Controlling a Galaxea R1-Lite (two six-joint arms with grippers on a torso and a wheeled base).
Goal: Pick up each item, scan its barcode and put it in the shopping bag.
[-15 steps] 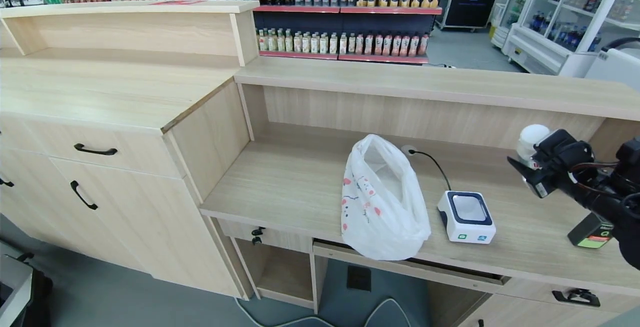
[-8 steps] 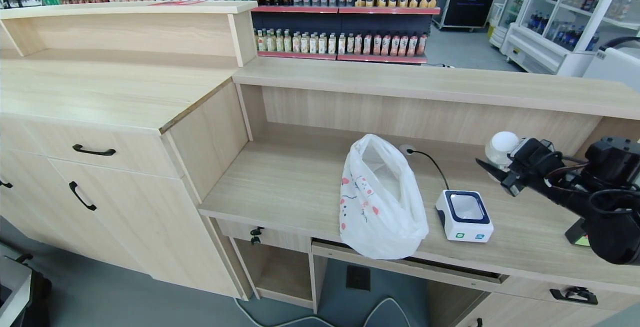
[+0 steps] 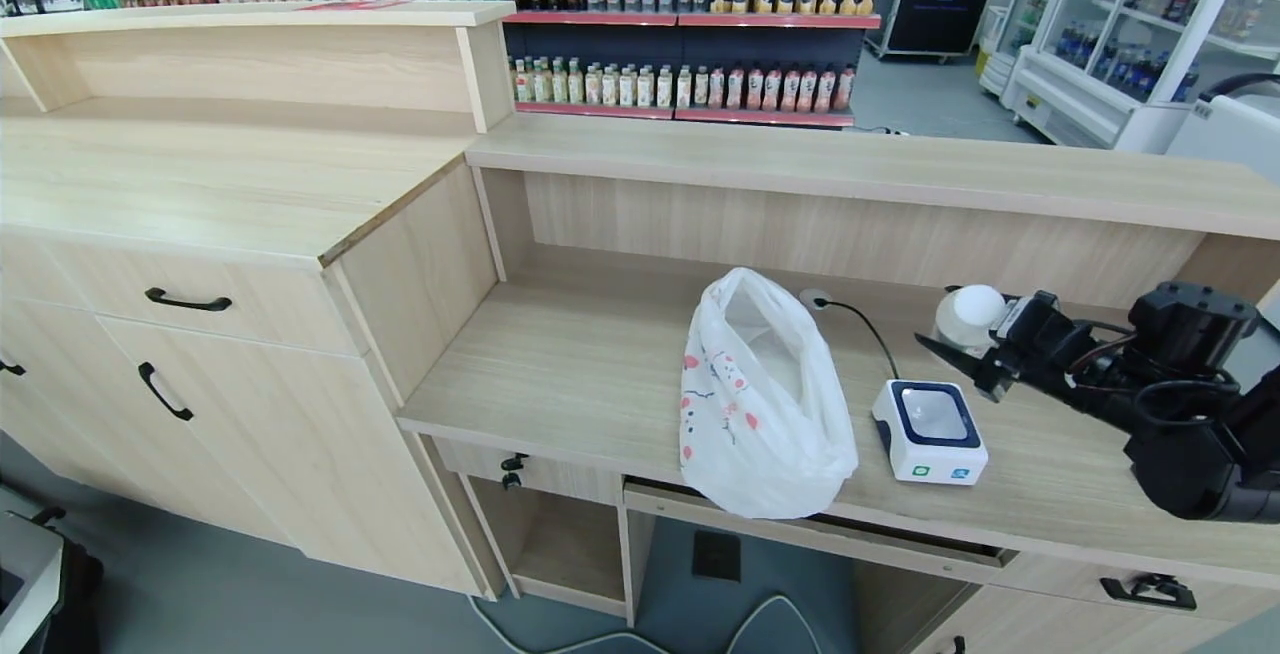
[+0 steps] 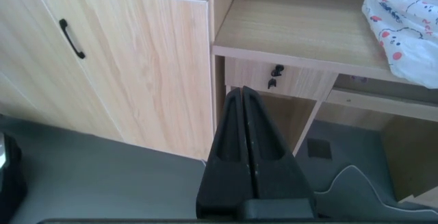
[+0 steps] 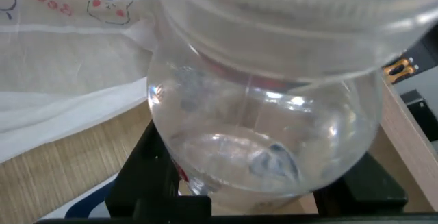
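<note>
While my left gripper (image 4: 241, 92) hangs low on the near left of the counter (image 3: 600, 364), its two fingers pressed together on nothing, the work sits over on my right side. The shopping bag (image 3: 765, 404) stands slumped on the counter with its mouth gaping upward; through the thin plastic I can make out no item inside, though its bottom is hidden. Just beside it on the right is the scanner (image 3: 930, 429), its window facing up, with its cable running off to the far side. Right of that and a little farther back, my right gripper (image 3: 955, 344) is clamped on a clear bottle (image 3: 968, 316) held above the counter, white cap on top, so I judge its long axis roughly upright. The scanner lies to the near left of the bottle, close by, with the bag beyond it. My right arm is plainly the nearer one for both.
</note>
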